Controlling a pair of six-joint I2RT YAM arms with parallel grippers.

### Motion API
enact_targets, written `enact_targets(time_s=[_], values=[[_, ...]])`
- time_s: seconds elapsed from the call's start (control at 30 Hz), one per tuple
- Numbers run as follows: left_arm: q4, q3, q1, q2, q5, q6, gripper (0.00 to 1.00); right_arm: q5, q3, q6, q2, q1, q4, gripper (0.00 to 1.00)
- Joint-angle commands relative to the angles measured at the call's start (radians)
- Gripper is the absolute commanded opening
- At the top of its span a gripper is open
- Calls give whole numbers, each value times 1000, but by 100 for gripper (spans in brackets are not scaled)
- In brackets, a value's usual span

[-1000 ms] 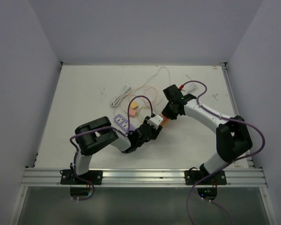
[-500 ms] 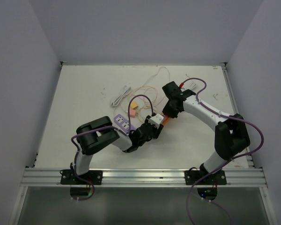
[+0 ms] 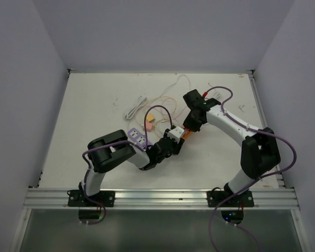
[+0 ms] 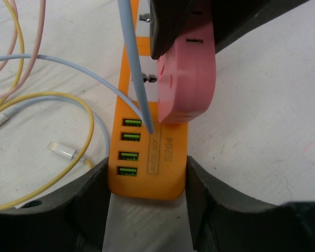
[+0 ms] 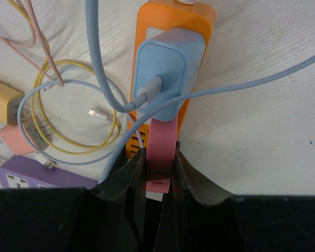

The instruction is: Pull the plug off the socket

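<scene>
Our left gripper (image 4: pixel 147 169) clamps 1 socket (image 4: pixel 153 149); our right gripper (image 5: pixel 158 157) pinches 1 pink plug (image 5: pixel 163 135) beside 1 blue plug (image 5: pixel 168 73).

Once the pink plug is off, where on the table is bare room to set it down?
Bare table lies along the left wall, left of the white coiled cable, and along the near edge, centre to right. The middle is crowded: loose cables, purple power strip, orange socket strip with the pink plug.

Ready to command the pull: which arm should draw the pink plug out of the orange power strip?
Right. The right gripper clamps the pink plug; the left gripper pinches the orange power strip, bracing it.
</scene>
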Motion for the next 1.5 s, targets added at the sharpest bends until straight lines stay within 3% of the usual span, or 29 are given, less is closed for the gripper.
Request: enact_targets(time_s=[0.0, 0.73, 0.87, 1.27, 1.47], values=[[-75, 7, -7, 43, 50, -32, 0, -77, 73, 28, -39, -10, 40, 0], [-188, 74, -24, 112, 47, -58, 0, -152, 71, 86, -80, -100, 64, 0], [-193, 77, -22, 106, 30, -60, 0, -173, -11, 79, -123, -131, 93, 0], [-236, 82, 30, 89, 4, -84, 0, -195, -38, -124, -211, -163, -33, 0], [-262, 91, 33, 84, -10, -81, 0, -63, -114, -268, -271, -177, -141, 0]])
